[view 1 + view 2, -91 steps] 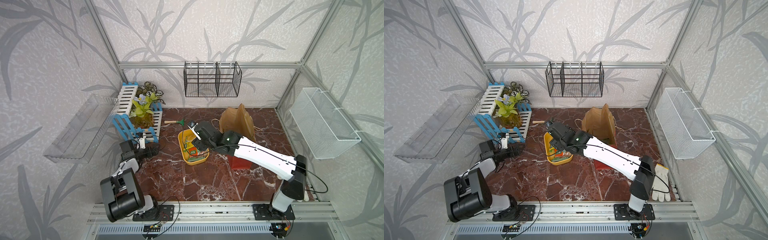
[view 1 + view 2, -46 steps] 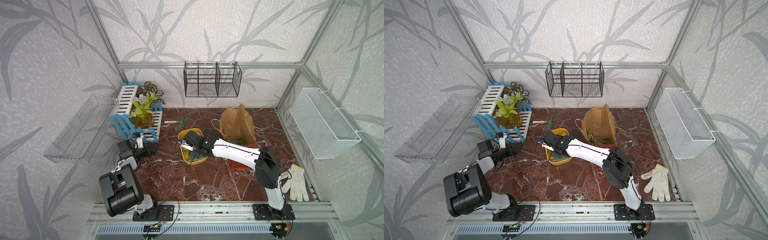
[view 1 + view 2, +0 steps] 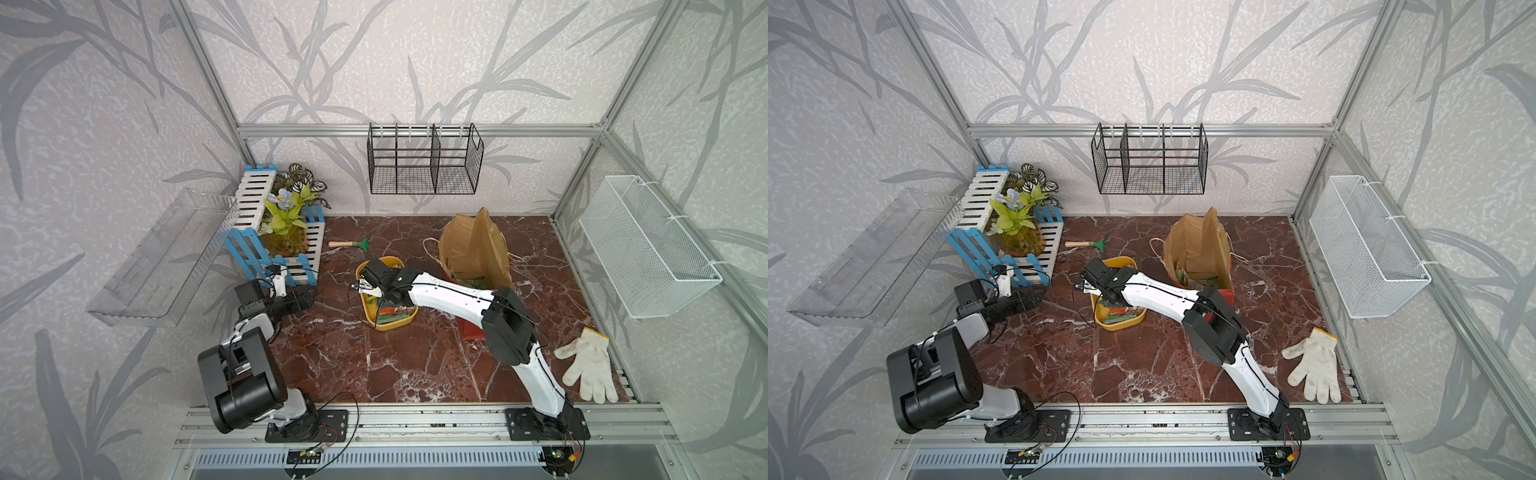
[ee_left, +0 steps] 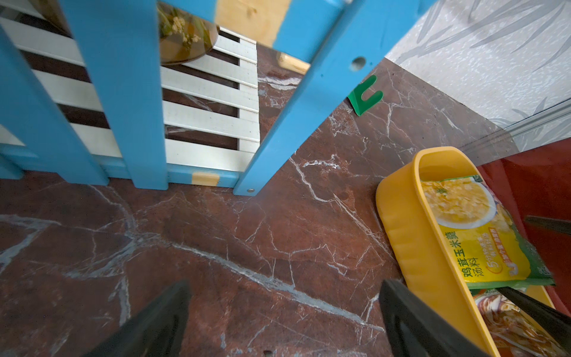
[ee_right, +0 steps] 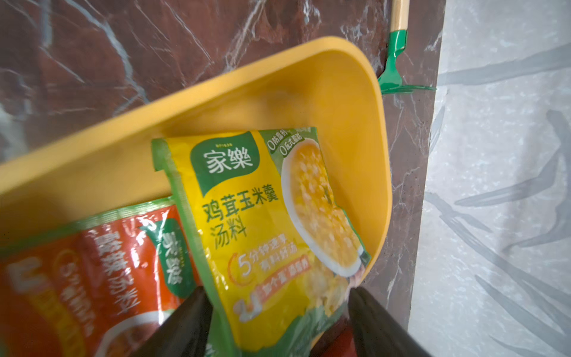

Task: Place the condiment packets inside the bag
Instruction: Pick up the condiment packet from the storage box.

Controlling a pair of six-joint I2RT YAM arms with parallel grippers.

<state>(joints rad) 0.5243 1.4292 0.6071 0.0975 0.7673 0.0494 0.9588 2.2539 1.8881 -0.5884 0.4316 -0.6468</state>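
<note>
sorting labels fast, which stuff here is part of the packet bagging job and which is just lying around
Job: yellow packet, orange-red packet, yellow tray holding them, bag.
Lying about: white glove, small rake, potted plant, slatted rack, black wire basket, white mesh basket.

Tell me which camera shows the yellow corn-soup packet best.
The right wrist view: the yellow packet fills the frame, print readable. The left wrist view shows it in the yellow tray. In both top views the right arm hides it.

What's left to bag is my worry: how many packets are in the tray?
2 visible: a yellow packet lying in the tray's rounded end, and an orange-red packet beside it, its edge under the yellow one. More may be hidden beneath them.
</note>
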